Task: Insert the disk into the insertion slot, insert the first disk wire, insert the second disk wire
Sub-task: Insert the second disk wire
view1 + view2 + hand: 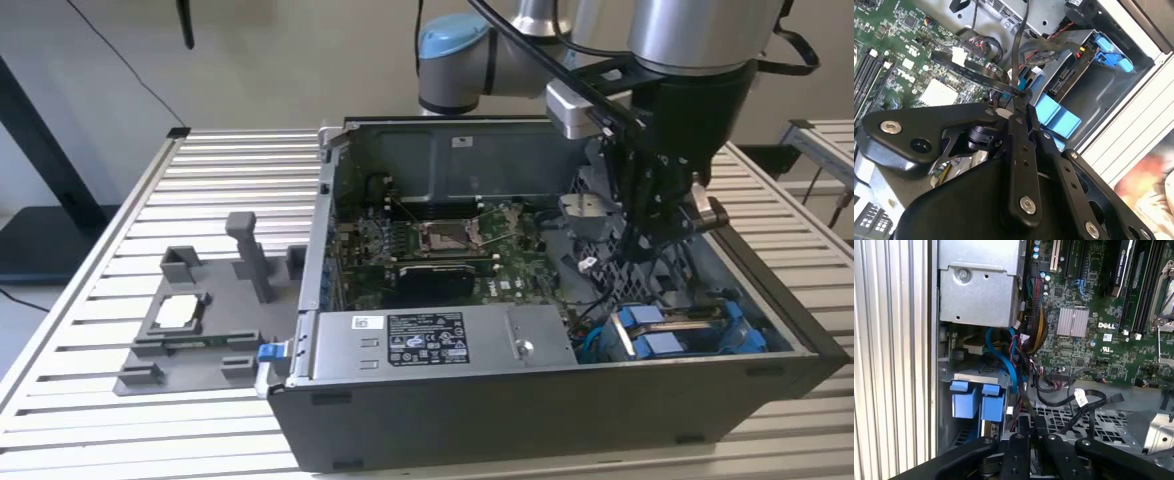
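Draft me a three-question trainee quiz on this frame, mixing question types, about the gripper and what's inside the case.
1. Multiple choice: what is the gripper pinching? A) a thin black wire; B) a memory stick; C) a screwdriver.
2. True or false: the gripper hangs outside the computer case, over the slatted table.
3. Fill in: the plastic tabs at the insertion slot are coloured ____.

Key: 1 A; 2 false, it is down inside the case; 3 blue.
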`<state>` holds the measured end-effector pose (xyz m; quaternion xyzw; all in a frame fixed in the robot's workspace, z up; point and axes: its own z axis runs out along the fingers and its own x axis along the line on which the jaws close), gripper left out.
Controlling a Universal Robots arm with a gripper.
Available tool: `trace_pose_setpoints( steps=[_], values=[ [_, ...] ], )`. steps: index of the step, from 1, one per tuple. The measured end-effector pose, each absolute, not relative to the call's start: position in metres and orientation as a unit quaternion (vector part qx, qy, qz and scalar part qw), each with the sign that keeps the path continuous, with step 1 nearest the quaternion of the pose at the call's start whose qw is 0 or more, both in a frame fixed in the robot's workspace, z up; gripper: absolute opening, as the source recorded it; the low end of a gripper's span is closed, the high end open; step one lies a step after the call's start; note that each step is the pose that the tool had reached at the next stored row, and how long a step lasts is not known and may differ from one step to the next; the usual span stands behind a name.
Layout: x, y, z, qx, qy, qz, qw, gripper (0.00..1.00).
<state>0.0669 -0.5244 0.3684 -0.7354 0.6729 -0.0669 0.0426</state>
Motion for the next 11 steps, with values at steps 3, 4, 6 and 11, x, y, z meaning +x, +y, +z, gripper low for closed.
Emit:
trace_pose_setpoints(
  steps=[3, 4, 6, 11],
  values=[
    [0.071, -0.526, 0.367, -0.736, 0.673, -0.06, 0.037, 0.16],
    [0.073, -0.526, 0.367, -0.736, 0.673, -0.058, 0.034, 0.16],
    [0.076, -0.528, 0.366, -0.737, 0.674, -0.053, 0.03, 0.16],
    [0.081, -0.534, 0.365, -0.737, 0.674, -0.041, 0.019, 0.16]
  ],
)
